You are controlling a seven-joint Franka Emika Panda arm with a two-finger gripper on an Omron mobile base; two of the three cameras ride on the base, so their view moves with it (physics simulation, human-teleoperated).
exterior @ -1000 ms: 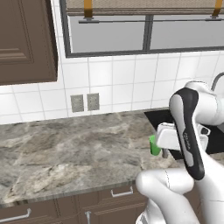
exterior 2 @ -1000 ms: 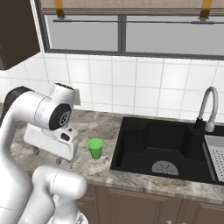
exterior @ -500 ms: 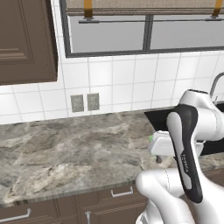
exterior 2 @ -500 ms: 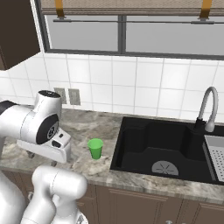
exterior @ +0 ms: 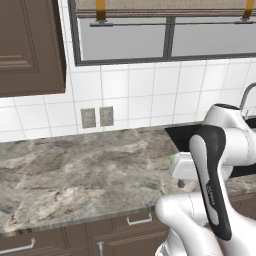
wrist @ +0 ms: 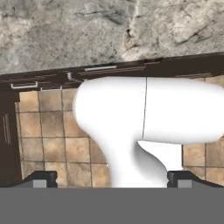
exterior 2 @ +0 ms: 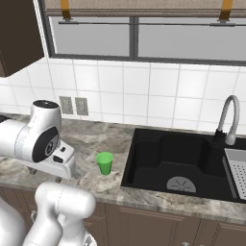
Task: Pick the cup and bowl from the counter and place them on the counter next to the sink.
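1. Looking at the right base view, you find the green cup (exterior 2: 104, 162) upright on the counter (exterior 2: 96, 139), just beside the left rim of the black sink (exterior 2: 182, 166); it already sits where the task wants it.
2. Your gripper (wrist: 112, 180) hangs with its fingers spread fully wide and holds nothing; the hand view looks down past the counter edge at cabinet fronts and floor tiles.
3. The wooden bowl is the likely next target, so turn towards the open stone on the left.
4. Lift the hand clear before swinging, since the cup stands near it.
5. Mind the front counter edge and the sink rim; the wide stretch of counter below the wall outlets (exterior: 96, 117) gives you room.
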